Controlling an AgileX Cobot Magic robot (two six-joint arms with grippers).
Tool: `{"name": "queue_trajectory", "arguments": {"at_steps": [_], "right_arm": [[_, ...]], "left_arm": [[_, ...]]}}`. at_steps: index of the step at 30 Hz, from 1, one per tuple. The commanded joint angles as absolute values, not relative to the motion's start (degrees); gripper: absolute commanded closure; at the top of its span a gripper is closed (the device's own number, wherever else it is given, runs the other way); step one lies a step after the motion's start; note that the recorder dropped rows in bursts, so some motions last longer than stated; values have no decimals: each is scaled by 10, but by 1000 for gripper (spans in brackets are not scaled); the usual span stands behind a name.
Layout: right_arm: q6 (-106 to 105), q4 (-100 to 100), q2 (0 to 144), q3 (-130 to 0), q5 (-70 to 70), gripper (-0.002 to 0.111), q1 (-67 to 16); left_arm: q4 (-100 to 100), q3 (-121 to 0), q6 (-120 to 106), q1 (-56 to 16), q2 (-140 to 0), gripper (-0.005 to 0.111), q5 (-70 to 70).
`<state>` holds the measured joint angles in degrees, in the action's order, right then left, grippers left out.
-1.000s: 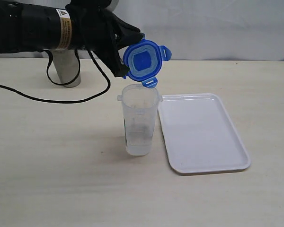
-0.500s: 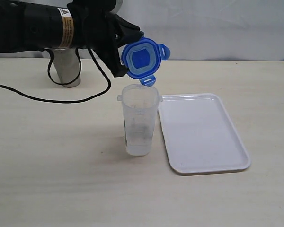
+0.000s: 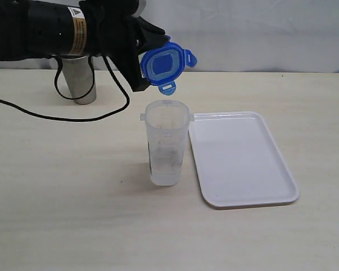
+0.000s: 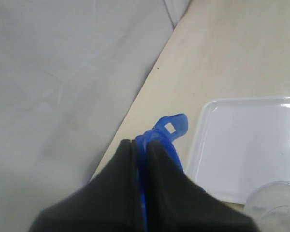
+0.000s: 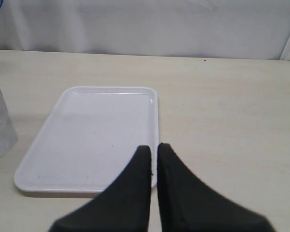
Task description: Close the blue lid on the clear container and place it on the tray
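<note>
My right gripper (image 5: 153,153) hangs on the near side of the tray (image 3: 243,161), fingers nearly together and empty. The clear container (image 3: 166,147) stands uncovered just beside the tray. Above it, my left gripper (image 3: 149,62) pinches the tilted blue lid (image 3: 164,63) by its edge. A steel cup (image 3: 79,82) stands behind.

Open table (image 3: 73,214) lies left of and nearer than the clear container (image 3: 166,144); the tray (image 3: 282,189) sits just beside its right. A steel cup (image 3: 80,84) and black cable (image 3: 62,118) block the far left. The blue lid (image 3: 162,63) hangs seemingly over its mouth.
</note>
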<state>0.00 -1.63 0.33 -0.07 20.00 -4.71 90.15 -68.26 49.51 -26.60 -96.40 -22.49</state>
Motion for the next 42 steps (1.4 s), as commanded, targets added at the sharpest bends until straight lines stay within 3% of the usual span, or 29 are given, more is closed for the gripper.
{"name": "queue_trajectory", "arguments": {"at_steps": [1,19,26,36,42], "right_arm": [[0,-17,0,0,196,104,-49],[0,-17,0,0,196,104,-49],[0,-17,0,0,196,104,-49],[0,-17,0,0,196,104,-49],[0,-17,0,0,196,104,-49]], "left_arm": [[929,-675,498,-267,-958,107,-240],[999,-674,534,-267,-936,107,-306],[999,-614,508,-267,-885,107,-283],[999,-614,509,-267,-884,107,-403],[999,-614,510,-267,-884,107,-385]]}}
